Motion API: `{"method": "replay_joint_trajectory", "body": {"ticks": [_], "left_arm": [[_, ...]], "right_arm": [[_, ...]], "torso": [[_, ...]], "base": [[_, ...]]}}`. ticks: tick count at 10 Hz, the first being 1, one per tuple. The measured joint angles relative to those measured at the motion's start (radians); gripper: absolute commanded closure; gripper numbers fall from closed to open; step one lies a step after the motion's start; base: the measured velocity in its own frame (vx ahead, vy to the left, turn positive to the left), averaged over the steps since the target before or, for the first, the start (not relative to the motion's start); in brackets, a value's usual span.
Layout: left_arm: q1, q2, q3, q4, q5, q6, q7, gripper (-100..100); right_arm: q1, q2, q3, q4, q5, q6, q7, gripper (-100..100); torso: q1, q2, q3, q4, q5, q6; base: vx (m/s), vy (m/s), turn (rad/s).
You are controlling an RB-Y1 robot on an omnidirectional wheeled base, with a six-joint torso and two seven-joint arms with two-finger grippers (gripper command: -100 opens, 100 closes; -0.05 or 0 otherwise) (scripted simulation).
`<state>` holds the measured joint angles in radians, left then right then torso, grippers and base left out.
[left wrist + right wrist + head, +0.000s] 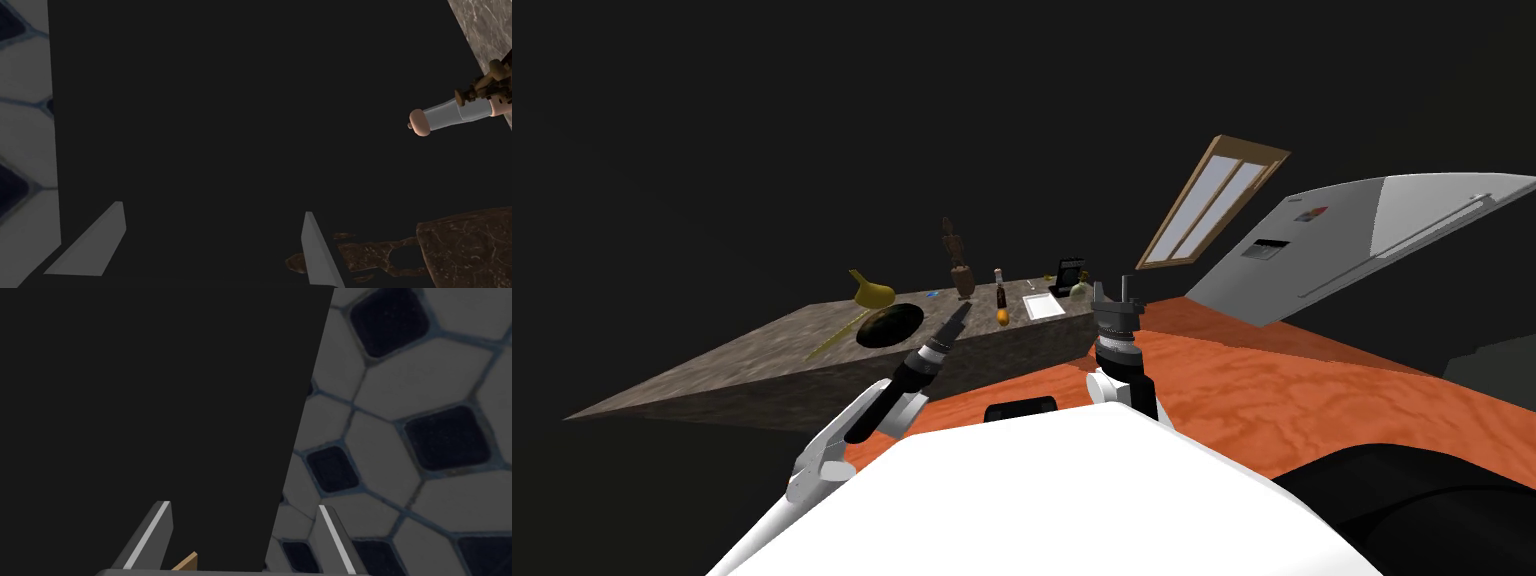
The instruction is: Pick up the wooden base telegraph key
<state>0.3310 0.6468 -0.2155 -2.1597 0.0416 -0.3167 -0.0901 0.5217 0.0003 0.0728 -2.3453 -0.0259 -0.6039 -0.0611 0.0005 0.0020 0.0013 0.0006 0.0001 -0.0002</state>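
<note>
Trouble lies mostly in the crowding on the counter. Going from left to right, the dark bowl sits just beside the left claw, so a low sweep could knock it. The tall brown wooden figure stands at the far edge, and in the left wrist view it shows beyond one finger, not close beside it. The bottle stands just behind the telegraph key, a small orange-brown piece with brass-looking fittings. I take it for the key, though it is too small to be sure. A grab from the near side could push the key into the bottle and topple it, or close on the bottle instead. The key lies near the middle of the counter, to the right of the left claw and apart from it.

The left claw has its fingers spread wide, with nothing between them and touching nothing. The right claw is raised near the counter's right end, and its fingers are likewise apart and hold nothing.
</note>
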Motion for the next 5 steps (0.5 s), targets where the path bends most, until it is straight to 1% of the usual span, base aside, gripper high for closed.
{"method": "replay_joint_trajectory", "body": {"ticks": [1,2,3,4,5], "left_arm": [[-0.005,0.018,-0.023,0.026,0.001,0.016,-0.006,-100],[-0.008,0.046,-0.027,0.035,0.007,0.029,-0.005,-100],[-0.010,0.070,-0.024,0.035,0.012,0.036,-0.001,-100],[-0.015,0.099,-0.032,0.052,0.020,0.053,0.003,-100],[-0.010,0.128,-0.035,0.054,0.025,0.068,0.003,-100]], "right_arm": [[0.000,0.000,0.000,0.000,0.000,0.000,0.000,0],[0.000,0.000,0.000,0.000,0.000,0.000,0.000,0],[0.000,0.000,0.000,0.000,0.000,0.000,0.000,0],[0.000,0.000,0.000,0.000,0.000,0.000,0.000,0],[0.000,0.000,0.000,0.000,0.000,0.000,0.000,0]], "torso": [[-0.001,0.000,0.000,0.000,0.000,0.000],[0.000,0.000,0.000,0.000,0.000,0.000],[0.000,-0.001,-0.001,0.000,0.000,0.000],[-0.001,-0.001,-0.001,0.000,0.000,0.000],[0.000,-0.001,-0.001,0.000,0.000,0.000]], "base": [[-0.033,-0.007,-0.068],[-0.012,-0.001,-0.005],[-0.020,-0.012,-0.141],[-0.020,-0.009,-0.078],[-0.023,-0.015,-0.133]]}}
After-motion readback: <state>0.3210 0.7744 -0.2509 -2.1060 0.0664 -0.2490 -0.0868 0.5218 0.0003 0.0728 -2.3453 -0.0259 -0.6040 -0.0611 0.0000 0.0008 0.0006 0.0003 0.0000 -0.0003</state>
